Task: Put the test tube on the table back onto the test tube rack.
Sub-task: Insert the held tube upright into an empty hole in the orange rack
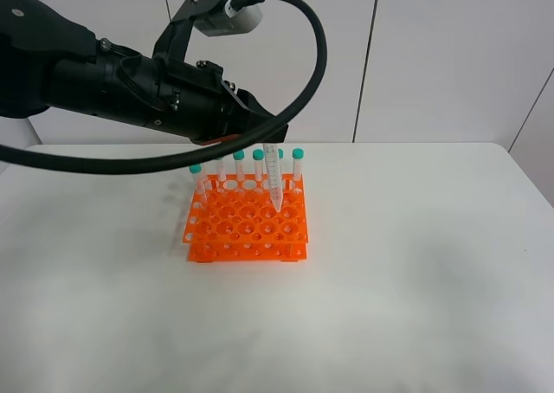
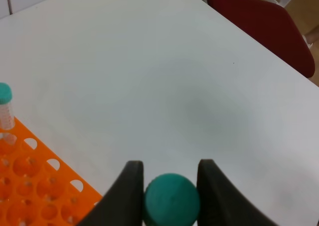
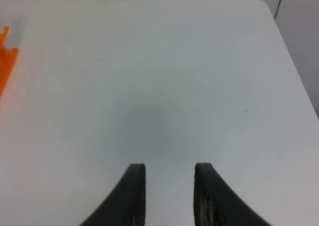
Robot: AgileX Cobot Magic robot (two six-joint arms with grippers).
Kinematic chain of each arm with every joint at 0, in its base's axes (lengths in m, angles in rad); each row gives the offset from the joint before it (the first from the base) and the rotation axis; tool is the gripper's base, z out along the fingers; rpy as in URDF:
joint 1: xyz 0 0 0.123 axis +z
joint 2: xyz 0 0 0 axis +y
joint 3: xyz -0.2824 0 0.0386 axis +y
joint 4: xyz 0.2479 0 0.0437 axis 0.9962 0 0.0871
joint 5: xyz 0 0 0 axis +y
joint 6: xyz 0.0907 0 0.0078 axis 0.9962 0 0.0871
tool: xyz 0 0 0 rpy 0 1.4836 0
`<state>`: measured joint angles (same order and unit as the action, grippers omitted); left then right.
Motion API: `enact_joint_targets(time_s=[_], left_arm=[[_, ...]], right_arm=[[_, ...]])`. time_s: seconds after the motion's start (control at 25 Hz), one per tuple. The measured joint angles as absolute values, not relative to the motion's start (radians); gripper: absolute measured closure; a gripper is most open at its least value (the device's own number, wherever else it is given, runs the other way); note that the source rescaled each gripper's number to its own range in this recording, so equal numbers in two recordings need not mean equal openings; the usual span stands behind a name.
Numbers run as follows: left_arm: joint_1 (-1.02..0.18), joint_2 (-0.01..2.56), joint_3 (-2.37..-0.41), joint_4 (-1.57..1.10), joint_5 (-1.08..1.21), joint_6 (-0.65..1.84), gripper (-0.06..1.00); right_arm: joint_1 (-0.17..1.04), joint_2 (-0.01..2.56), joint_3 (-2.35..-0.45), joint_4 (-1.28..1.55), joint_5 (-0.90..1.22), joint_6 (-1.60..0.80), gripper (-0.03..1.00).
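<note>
A clear test tube (image 1: 273, 178) hangs upright over the back right part of the orange test tube rack (image 1: 247, 224), its tapered tip just above the holes. My left gripper (image 1: 262, 140) is shut on the tube's top. In the left wrist view its teal cap (image 2: 171, 198) sits pinched in the left gripper (image 2: 169, 169), between the two dark fingers (image 2: 130, 191), with the rack (image 2: 30, 186) below and to one side. My right gripper (image 3: 169, 167) is open over the bare white table (image 3: 159, 86), with nothing between its fingers.
Several teal-capped tubes (image 1: 239, 164) stand in the rack's back row; one such tube (image 2: 5, 104) shows in the left wrist view. A red chair (image 2: 264, 27) stands beyond the table's edge. The rack's edge (image 3: 7, 66) is far off to the right gripper's side.
</note>
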<state>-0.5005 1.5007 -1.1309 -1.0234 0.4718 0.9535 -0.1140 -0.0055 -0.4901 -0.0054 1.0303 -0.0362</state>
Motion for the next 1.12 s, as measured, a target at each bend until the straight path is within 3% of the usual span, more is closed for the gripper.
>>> enact_joint_targets(time_s=[0.48, 0.88, 1.12], left_arm=[[-0.501, 1.501, -1.131, -0.976, 0.421, 0.958, 0.94], [-0.501, 1.526, -1.131, -0.488, 0.258, 0.459, 0.94], [-0.501, 1.638, -1.131, -0.374, 0.154, 0.342, 0.94]], right_arm=[[-0.114, -0.005, -0.490, -0.005, 1.030, -0.036, 0.61], [-0.114, -0.005, -0.490, -0.005, 1.030, -0.036, 0.61], [-0.114, -0.005, -0.490, -0.005, 1.030, -0.036, 0.61]])
